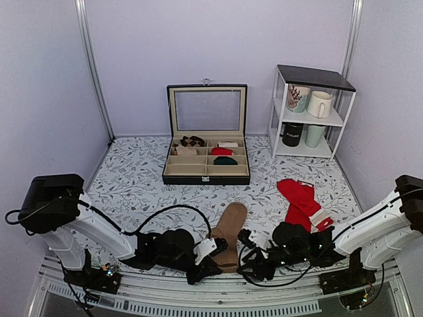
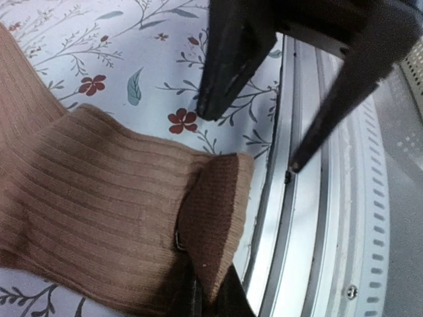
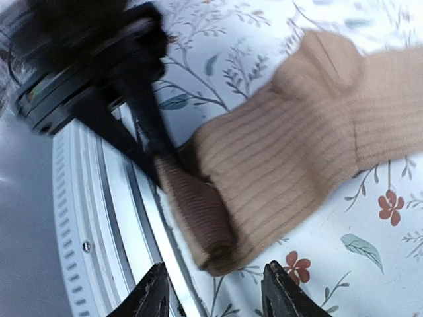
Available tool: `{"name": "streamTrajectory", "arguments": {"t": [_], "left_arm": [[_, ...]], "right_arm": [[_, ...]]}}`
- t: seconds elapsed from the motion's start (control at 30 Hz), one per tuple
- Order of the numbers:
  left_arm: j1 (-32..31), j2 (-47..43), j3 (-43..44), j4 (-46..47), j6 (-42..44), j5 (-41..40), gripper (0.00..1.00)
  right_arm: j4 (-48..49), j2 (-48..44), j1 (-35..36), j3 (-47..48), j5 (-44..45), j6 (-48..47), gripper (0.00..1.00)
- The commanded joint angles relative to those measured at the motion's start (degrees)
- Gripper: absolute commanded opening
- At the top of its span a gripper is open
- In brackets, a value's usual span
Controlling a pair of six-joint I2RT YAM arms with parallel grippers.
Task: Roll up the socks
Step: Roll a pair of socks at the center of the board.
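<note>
Tan socks (image 2: 99, 198) likely soft, light, limp, ribbed knit not slippery; left hand (image 2: 206, 300) pinched shut on turned-up end; right hand (image 3: 215, 265) half open, empty; best hold probably fold's free corner.

Tan-brown ribbed socks (image 1: 229, 228), bottom centre, lie on a white tablecloth (image 1: 132, 185) printed with grey-green leaves and small red flowers, red socks (image 1: 297, 198) with a white tag (image 1: 322, 220) to their right, a black, cream-lined box (image 1: 207, 179) higher up.
</note>
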Motion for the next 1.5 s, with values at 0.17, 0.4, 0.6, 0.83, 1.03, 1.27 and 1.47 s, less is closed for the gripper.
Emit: {"name": "streamTrajectory", "arguments": {"t": [0.17, 0.4, 0.6, 0.83, 1.03, 1.27, 1.47], "left_arm": [[4.71, 6.37, -2.62, -10.85, -5.94, 7.89, 0.00], [5.25, 7.47, -2.51, -10.57, -6.02, 8.77, 0.00], [5.51, 7.99, -2.47, -10.16, -5.99, 9.25, 0.00], [5.60, 8.12, -2.67, -9.70, -6.14, 9.76, 0.00], [5.67, 8.11, -2.73, -9.43, -6.12, 9.90, 0.00], [4.83, 1.96, -3.14, -10.01, -3.48, 2.04, 0.29], [0.26, -10.63, -4.22, -2.63, 9.26, -11.81, 0.54]], "right_arm": [[-0.06, 2.60, 14.87, 2.57, 30.04, -19.89, 0.50], [2.65, 4.51, 15.72, 3.20, 34.52, -27.78, 0.50], [3.08, 7.28, 15.69, 5.49, 30.04, -30.62, 0.49], [2.81, 12.35, 15.71, 7.43, 28.00, -28.27, 0.43], [0.97, 13.27, 15.55, 7.00, 28.42, -23.40, 0.19], [-0.23, 11.44, 12.77, 4.51, 21.05, -14.97, 0.06], [1.40, 11.05, 5.77, 2.03, 3.55, -7.28, 0.06]]}}
